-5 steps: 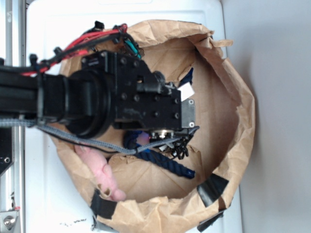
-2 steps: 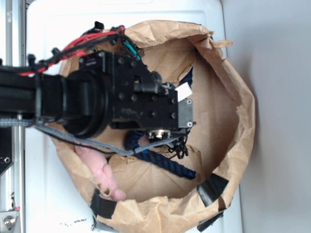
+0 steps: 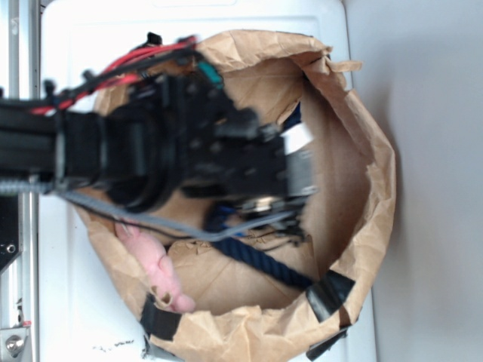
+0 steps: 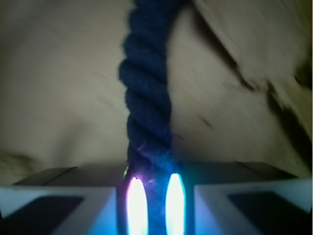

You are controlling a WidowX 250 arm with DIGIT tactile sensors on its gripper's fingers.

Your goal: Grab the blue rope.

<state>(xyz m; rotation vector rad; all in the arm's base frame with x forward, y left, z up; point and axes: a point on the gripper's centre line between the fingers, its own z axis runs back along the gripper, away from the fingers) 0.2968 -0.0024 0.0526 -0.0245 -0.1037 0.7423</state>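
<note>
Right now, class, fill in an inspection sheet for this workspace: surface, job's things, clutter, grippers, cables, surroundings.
Surface: white tabletop under a crumpled brown paper bag.
Job's things: blue rope inside the bag, running up from between the fingers.
Clutter: pink toy by the bag's wall.
Grippers: gripper shut on the rope.
Cables: red wires; grey braided cable along the arm.
Surroundings: metal rail at the left edge.

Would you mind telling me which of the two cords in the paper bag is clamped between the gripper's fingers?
The thick navy twisted rope is, running up from the gripper; the thin grey braided cable merely trails along the arm.
</note>
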